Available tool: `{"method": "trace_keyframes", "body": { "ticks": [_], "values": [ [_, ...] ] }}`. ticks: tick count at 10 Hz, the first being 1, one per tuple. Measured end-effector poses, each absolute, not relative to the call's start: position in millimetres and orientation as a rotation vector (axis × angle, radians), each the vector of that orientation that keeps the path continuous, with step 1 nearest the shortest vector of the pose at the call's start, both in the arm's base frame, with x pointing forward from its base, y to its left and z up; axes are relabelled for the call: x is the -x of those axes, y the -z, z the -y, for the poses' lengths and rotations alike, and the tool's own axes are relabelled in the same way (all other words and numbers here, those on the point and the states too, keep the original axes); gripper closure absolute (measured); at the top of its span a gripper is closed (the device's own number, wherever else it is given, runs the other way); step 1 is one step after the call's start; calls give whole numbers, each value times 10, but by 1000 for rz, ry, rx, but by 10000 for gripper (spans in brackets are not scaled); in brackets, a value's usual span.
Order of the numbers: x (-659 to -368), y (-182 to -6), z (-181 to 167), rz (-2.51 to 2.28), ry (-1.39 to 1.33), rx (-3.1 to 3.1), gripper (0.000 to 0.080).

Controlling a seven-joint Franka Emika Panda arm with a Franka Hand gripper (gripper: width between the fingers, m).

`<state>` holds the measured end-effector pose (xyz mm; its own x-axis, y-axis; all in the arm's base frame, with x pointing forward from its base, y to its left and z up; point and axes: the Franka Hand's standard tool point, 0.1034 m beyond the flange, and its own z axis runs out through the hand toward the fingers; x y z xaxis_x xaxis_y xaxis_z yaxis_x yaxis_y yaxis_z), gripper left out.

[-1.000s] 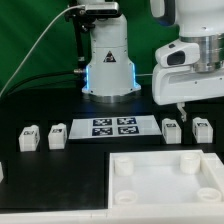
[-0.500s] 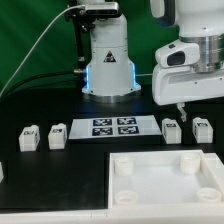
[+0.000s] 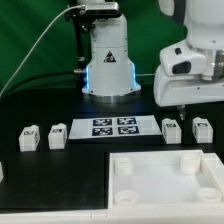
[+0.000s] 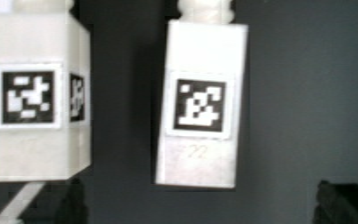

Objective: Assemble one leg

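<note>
Four small white legs with black-and-white tags lie on the black table: two on the exterior view's left (image 3: 29, 138) (image 3: 57, 133) and two on its right (image 3: 171, 129) (image 3: 203, 128). My gripper (image 3: 182, 106) hangs just above the right pair, apart from them. In the wrist view two legs lie lengthwise, one (image 4: 202, 105) between my open jaws and the other (image 4: 30, 100) beside it. My gripper (image 4: 194, 209) is open and empty; only the dark fingertips (image 4: 34, 206) show at the picture's lower corners.
The marker board (image 3: 113, 127) lies between the two pairs of legs. A large white square panel (image 3: 150, 190) with corner holes lies in front. A white cylindrical device (image 3: 108, 60) with a blue light stands behind the board.
The arm has stayed almost in place over the right pair of legs. The legs have not moved.
</note>
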<state>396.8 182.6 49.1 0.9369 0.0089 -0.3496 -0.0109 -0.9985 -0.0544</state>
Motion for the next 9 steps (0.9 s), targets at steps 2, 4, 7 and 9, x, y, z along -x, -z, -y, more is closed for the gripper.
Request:
{"method": "trace_keyframes", "body": {
  "ticks": [2, 4, 7, 9],
  "values": [
    [-3914, -412, -1890, 13, -884, 2979, 151],
    [-3894, -357, -1876, 19, -1184, 2893, 151],
    [-3895, -229, -1890, 14, -1213, 2879, 151],
    [-3824, -150, -1909, 19, -1202, 2886, 151]
  ]
}}
